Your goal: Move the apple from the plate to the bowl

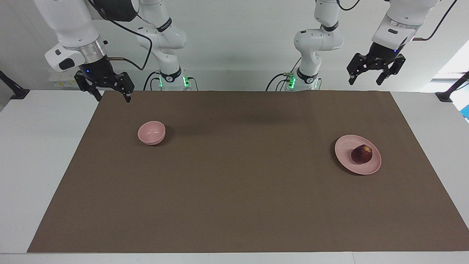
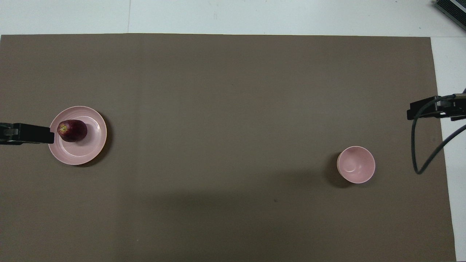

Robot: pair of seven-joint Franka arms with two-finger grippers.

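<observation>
Lying on the plate [image 1: 343, 145] toward the left arm's end of the brown mat [image 1: 242, 190]: the apple [image 1: 362, 154], untouched. Hanging high above that end of the mat, well apart from the apple: the left gripper [image 1: 366, 79], jaws spread wide and gripping nothing. Sitting empty toward the right arm's end: the bowl [image 1: 151, 132]. Hovering spread and empty over that end's mat edge: the right gripper [image 1: 112, 98]. Showing only as cut-off dark tips in the overhead view: both grippers.

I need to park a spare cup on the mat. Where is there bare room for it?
The widest bare stretch is the brown mat between the bowl and the plate. The strip along the mat's edge farthest from the robots is bare too. Only the plate is taken, by the apple. Both claws, left and right, hang open above the robots' edge.
</observation>
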